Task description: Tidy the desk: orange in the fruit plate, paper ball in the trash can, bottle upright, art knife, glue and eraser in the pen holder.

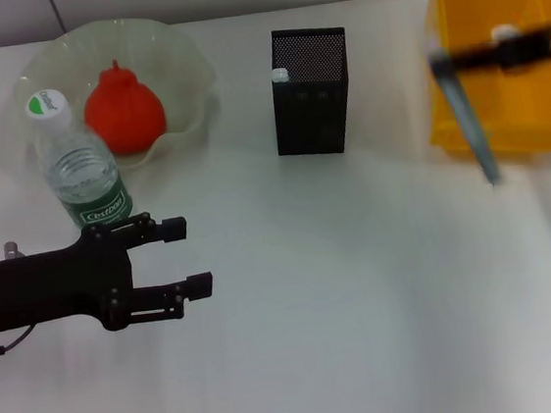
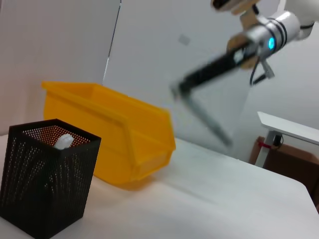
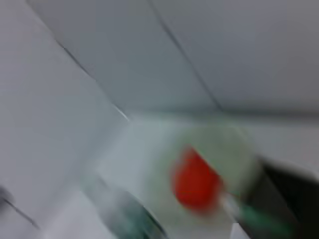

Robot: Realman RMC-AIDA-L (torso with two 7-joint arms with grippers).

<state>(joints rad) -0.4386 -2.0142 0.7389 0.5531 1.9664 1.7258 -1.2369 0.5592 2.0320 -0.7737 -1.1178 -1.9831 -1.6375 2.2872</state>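
The orange (image 1: 123,108) lies in the fruit plate (image 1: 180,49) at the back left. In front of the plate, the bottle (image 1: 80,166) stands upright. My left gripper (image 1: 190,256) hovers open and empty just in front of the bottle. The pen holder (image 1: 311,92) stands mid-table with a white-tipped thing (image 1: 280,75) inside. My right gripper (image 1: 437,57), blurred, is at the near corner of the trash can (image 1: 501,104), and a long thin grey-blue thing, seemingly the art knife (image 1: 467,117), hangs from it. The paper ball, glue and eraser cannot be made out.
A small white lump (image 1: 504,33) shows over the bin behind the right arm. In the left wrist view the pen holder (image 2: 47,179) stands before the yellow bin (image 2: 109,134). Bare white tabletop (image 1: 365,306) fills the front and middle.
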